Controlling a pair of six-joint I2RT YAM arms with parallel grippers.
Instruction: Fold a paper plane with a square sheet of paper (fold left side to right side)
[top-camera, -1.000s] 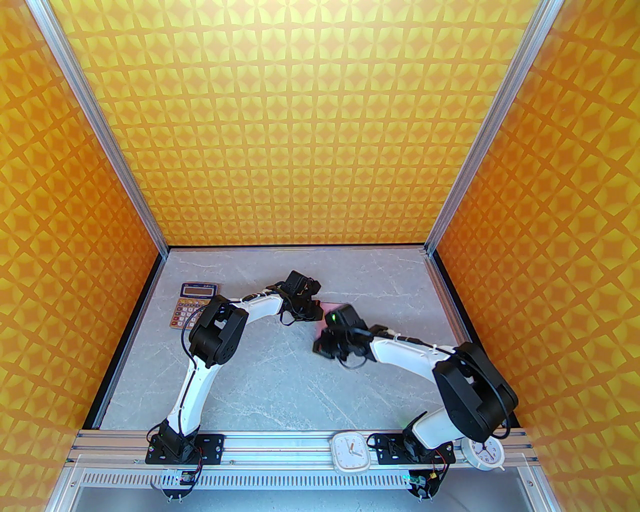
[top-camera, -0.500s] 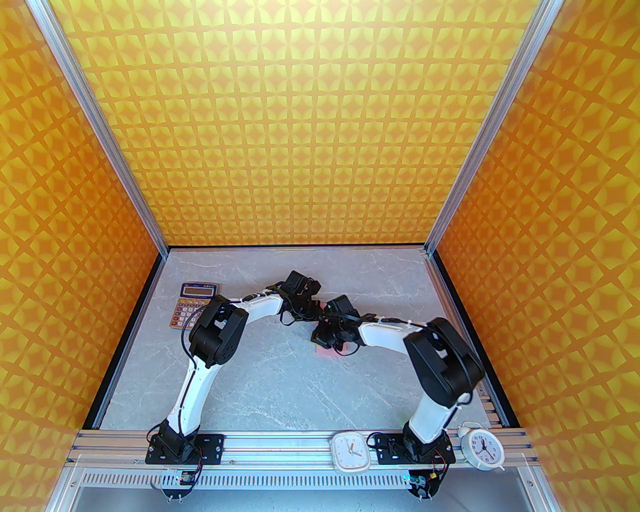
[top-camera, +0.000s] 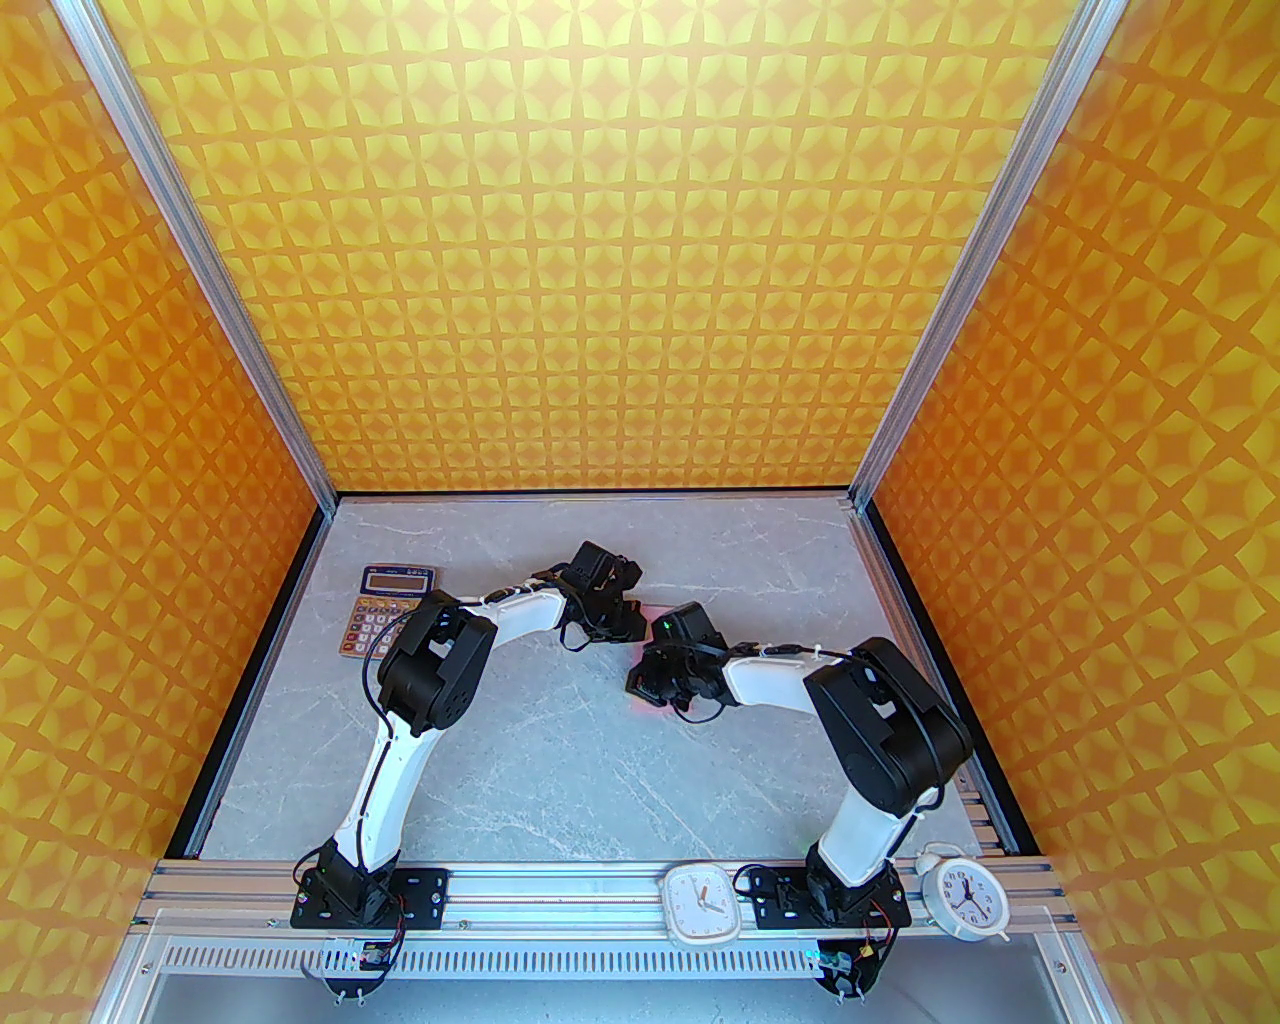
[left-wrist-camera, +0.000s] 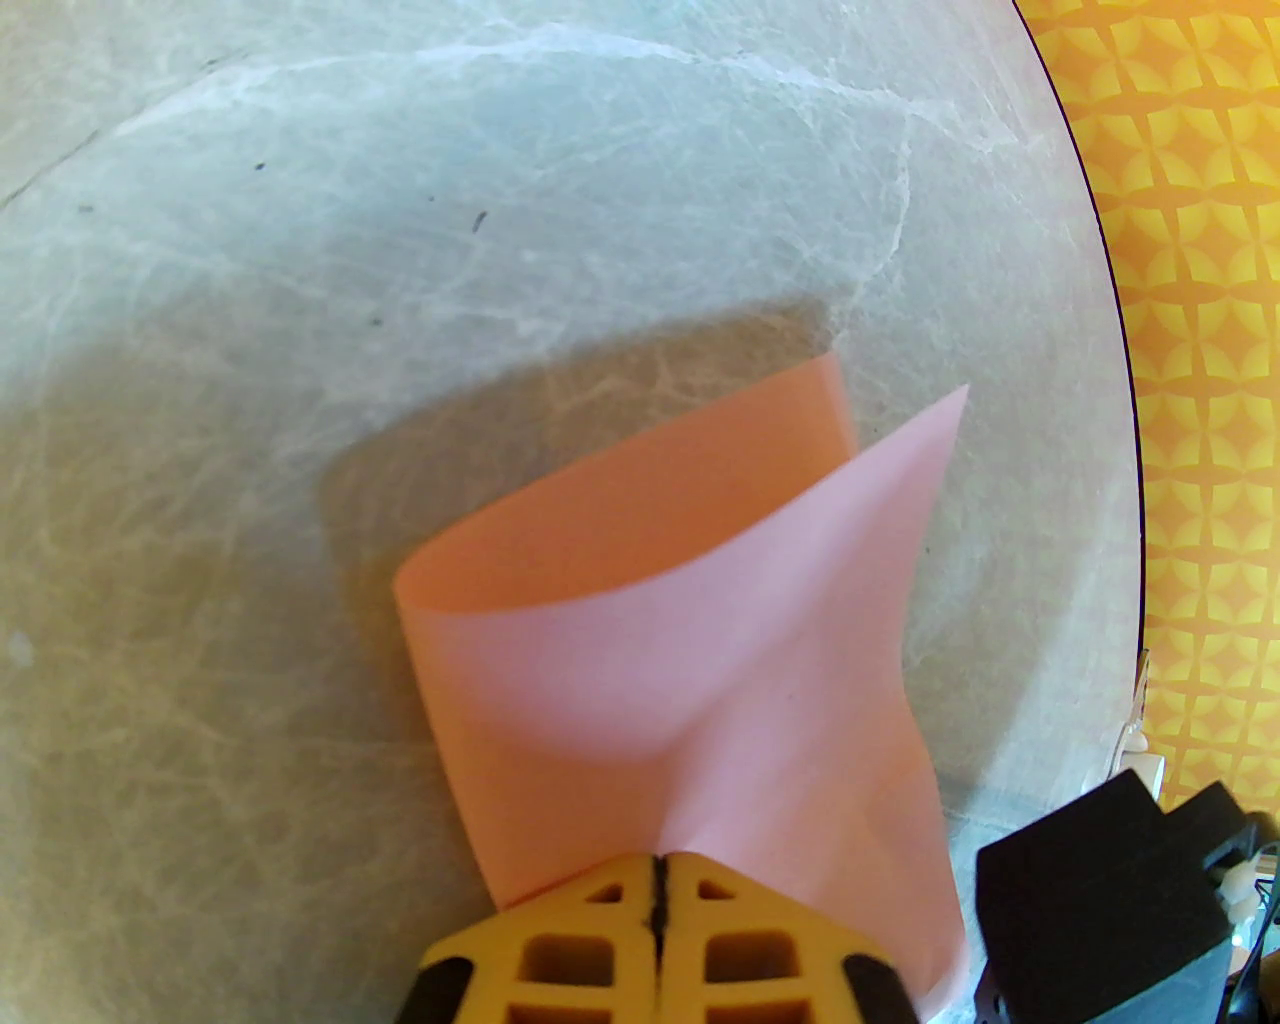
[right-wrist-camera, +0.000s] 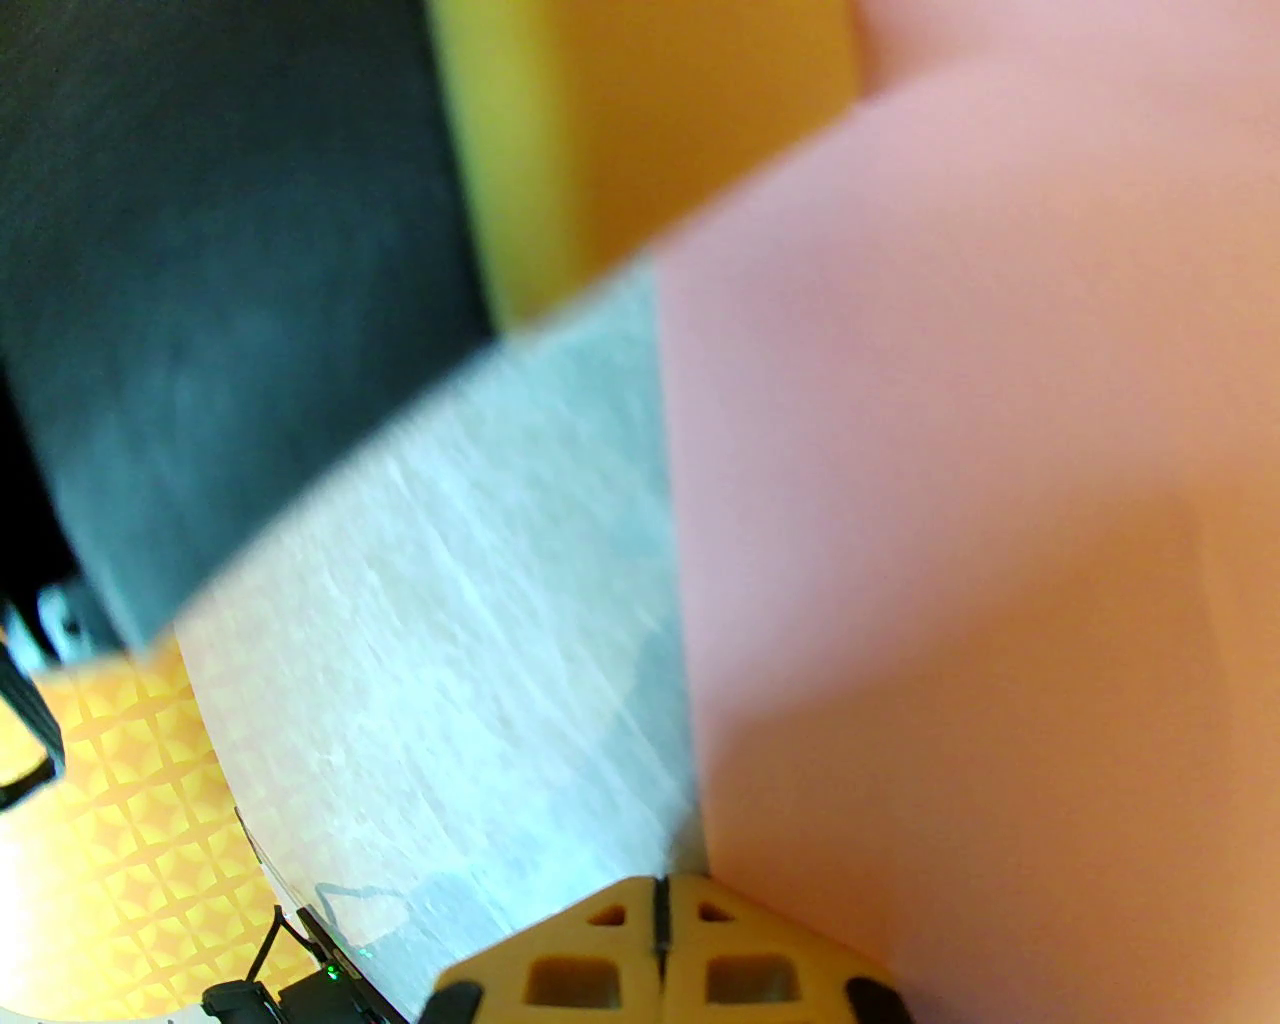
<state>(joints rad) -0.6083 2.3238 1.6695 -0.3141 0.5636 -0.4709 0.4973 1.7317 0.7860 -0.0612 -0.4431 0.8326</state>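
**Rail** (top-camera: 560, 885): aluminium, carries both arm bases. It sits well nearer than the calculator (top-camera: 388, 610) and runs off to its right. A square white clock (top-camera: 703, 905) rests on it, with a round white alarm clock (top-camera: 962, 893) further right. Both are well apart from the work and are probably just clutter.

**Right gripper** (right-wrist-camera: 660, 890): to the right of the calculator and a little nearer. Its yellow fingers are closed tip to tip at the sheet's edge. The wrist view is blurred, so I cannot tell whether they pinch the paper or only press beside it. It is probably there as an anchor.

**The square sheet of paper** (left-wrist-camera: 680, 640): pale pink, to the right of the calculator, between the two grippers. Part of it lies on the table and the rest rises and curls over, uncreased. It looks to be mid-fold, left side going to right, with the edges not yet met.

**Left gripper** (left-wrist-camera: 658, 865): to the right of the calculator and about level with it, the farther of the two. Its fingers are clamped on the sheet, and a soft crease fans out from the pinch. This grip holds the flap off the surface.

**Table** (top-camera: 560, 760): grey, marble-veined and smooth, lying under and around the calculator. Thin paper would probably slide here unless pinned.

**Enclosure walls** (top-camera: 600, 250): an orange-and-yellow star pattern behind and to either side of the calculator. Aluminium posts (top-camera: 905, 390) stand at the far corners.
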